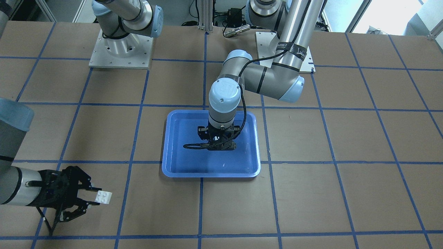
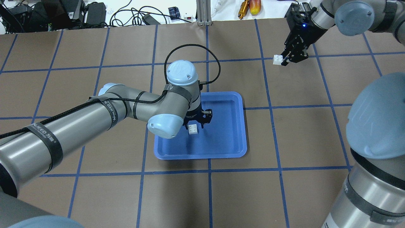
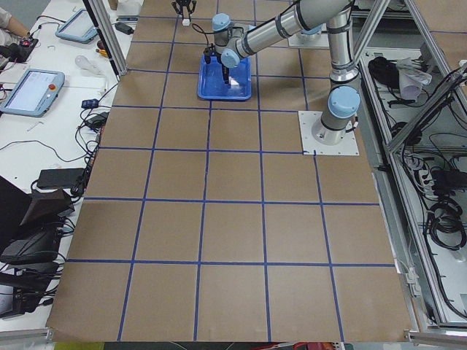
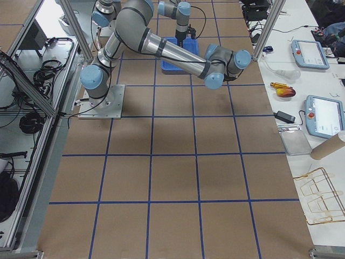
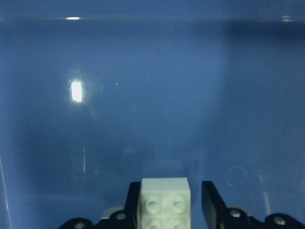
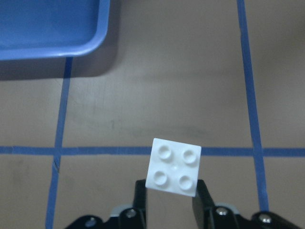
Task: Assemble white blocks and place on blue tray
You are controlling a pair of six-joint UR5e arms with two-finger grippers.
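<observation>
Left gripper (image 2: 196, 123): points down over the middle of the blue tray (image 2: 227, 139), at centre frame in the overhead view.
Left jaws: appear parted. In the left wrist view a strip of tray shows between the first white block (image 5: 164, 202) and the finger on the frame's right, while the other finger looks to be against it.
First white block: inside the tray between the left fingers, studs up, apparently set on the floor or very close to it.
Right gripper (image 6: 169, 188): upper right of the overhead frame, above the table (image 2: 284, 133), well apart from the tray.
Right jaws: clamped on the second white block (image 6: 174, 167), studs towards the wrist camera.
Done: both blocks picked up, and one brought to the tray.
Left to do: the blocks are not joined; the second must be carried to the tray, aligned stud to socket and pressed on.
Assessment: roughly halfway.
</observation>
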